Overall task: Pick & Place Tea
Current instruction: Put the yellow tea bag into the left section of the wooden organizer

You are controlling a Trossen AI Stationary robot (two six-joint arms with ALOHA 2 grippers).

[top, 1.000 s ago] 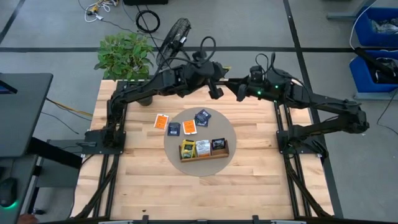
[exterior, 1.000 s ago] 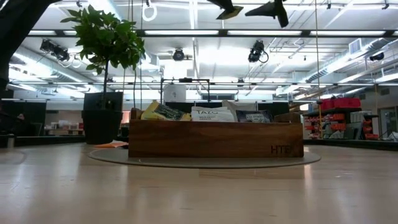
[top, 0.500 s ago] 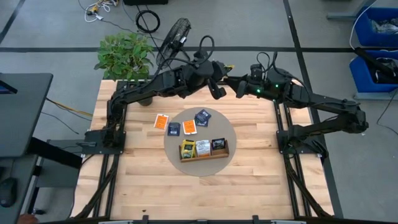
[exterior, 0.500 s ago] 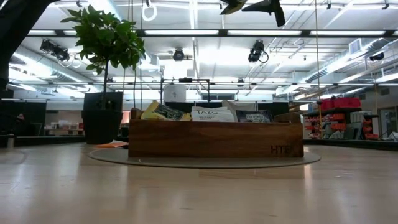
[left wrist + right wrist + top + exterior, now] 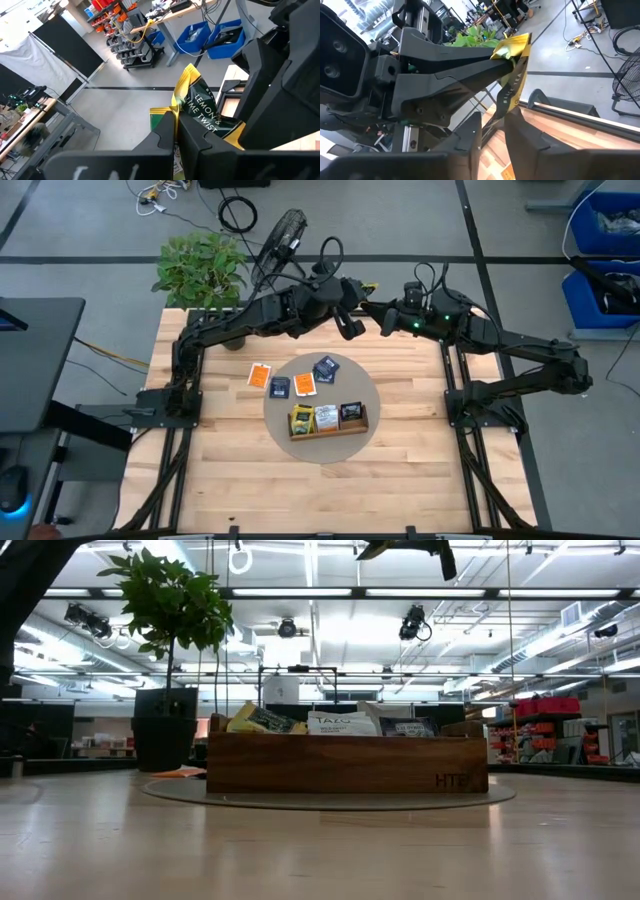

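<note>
Both arms are raised over the table's far edge and meet tip to tip. My left gripper (image 5: pixel 360 304) is shut on a yellow and dark green tea packet (image 5: pixel 201 106), which reads "Lemon & Lime Twist". My right gripper (image 5: pixel 493 116) faces it with a narrow gap between its fingers, and the packet's lower end (image 5: pixel 507 106) reaches into that gap. Below, a wooden tray (image 5: pixel 329 434) with upright packets stands on a round grey mat (image 5: pixel 330 452). Several orange and dark blue packets (image 5: pixel 304 384) lie flat behind it. My left gripper pinches the packet's yellow edge (image 5: pixel 175 111) between its two fingers, coming about level from the table's left. The packet is lifted well clear of the table and sticks out beyond the fingertips toward my right gripper. My right gripper: I cannot tell whether its fingers (image 5: pixel 521 129) touch the packet's lower end.
A potted plant (image 5: pixel 200 268) stands at the table's far left corner. A fan and cables lie on the floor beyond the far edge. Bare wood stretches across the near half of the table (image 5: pixel 320 500). The tray's front wall (image 5: pixel 345 765) fills the middle of the low view.
My two grippers have barely moved high over the far edge, though the gap between the two dark shapes at the top of the low view is gone. My right gripper's fingers have come closer together around the packet. The packet stays in my left gripper, clear of the table.
</note>
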